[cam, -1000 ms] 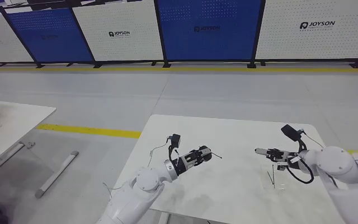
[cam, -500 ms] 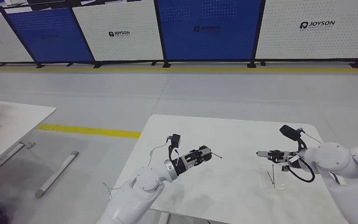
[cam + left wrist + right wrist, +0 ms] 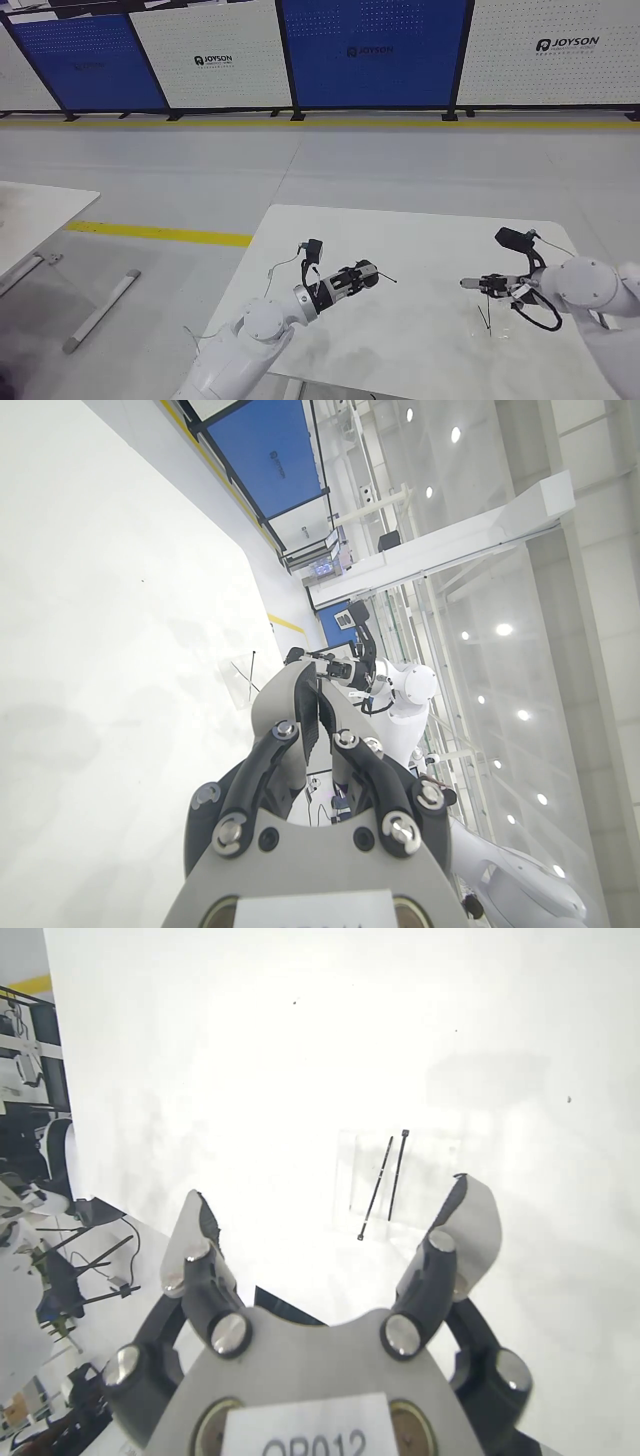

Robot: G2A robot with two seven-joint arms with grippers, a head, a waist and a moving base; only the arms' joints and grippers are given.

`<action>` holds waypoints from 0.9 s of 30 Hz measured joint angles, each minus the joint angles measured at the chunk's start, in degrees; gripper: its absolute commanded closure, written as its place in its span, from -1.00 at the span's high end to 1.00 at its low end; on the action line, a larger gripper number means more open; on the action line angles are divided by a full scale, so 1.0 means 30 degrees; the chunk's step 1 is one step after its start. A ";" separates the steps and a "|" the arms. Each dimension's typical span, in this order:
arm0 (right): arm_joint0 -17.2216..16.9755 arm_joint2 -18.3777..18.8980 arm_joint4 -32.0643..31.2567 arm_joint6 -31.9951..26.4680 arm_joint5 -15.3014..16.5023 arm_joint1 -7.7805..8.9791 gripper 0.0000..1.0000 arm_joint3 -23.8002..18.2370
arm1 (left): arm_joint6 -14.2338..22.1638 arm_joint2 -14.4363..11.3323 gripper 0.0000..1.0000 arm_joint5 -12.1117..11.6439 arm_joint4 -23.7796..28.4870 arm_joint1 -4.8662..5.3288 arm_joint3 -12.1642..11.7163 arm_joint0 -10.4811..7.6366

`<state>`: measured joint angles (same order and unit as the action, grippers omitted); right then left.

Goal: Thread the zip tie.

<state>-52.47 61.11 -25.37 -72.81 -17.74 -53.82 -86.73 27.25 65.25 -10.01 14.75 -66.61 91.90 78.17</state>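
Zip ties (image 3: 397, 1175): two side by side on a clear sheet (image 3: 435, 1148) on the table (image 3: 420, 340), near the wide-spread right jaws | left jaws pinched on a thin black strip (image 3: 386, 277) | ties likely light, springy, slick; best gripped mid-strap, clear of the head.

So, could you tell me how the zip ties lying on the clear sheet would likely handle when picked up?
The zip ties are thin strips, so probably light and bendy, drooping if held at one end. They lie flat on the clear sheet, so the open right gripper may struggle to get under one; it could slide.
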 measured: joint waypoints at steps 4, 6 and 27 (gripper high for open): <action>0.0243 -0.0958 -0.1380 -0.0933 0.1087 -0.0033 1.00 0.0179 | 0.0000 0.0000 -1.00 0.0000 0.0000 0.0000 0.0000 0.0000; 0.0680 -0.1400 -0.1839 -0.1449 0.1083 -0.0123 1.00 0.0413 | 0.0000 0.0000 -1.00 0.0000 0.0000 0.0000 0.0000 0.0000; 0.0885 -0.1663 -0.2699 -0.1865 0.0797 -0.0199 -0.22 0.0846 | 0.0000 0.0000 -1.00 0.0000 0.0000 0.0000 0.0000 0.0000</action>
<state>-49.82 56.12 -33.47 -78.41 -15.35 -54.42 -84.19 27.25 65.25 -10.01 14.75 -66.61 91.90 78.17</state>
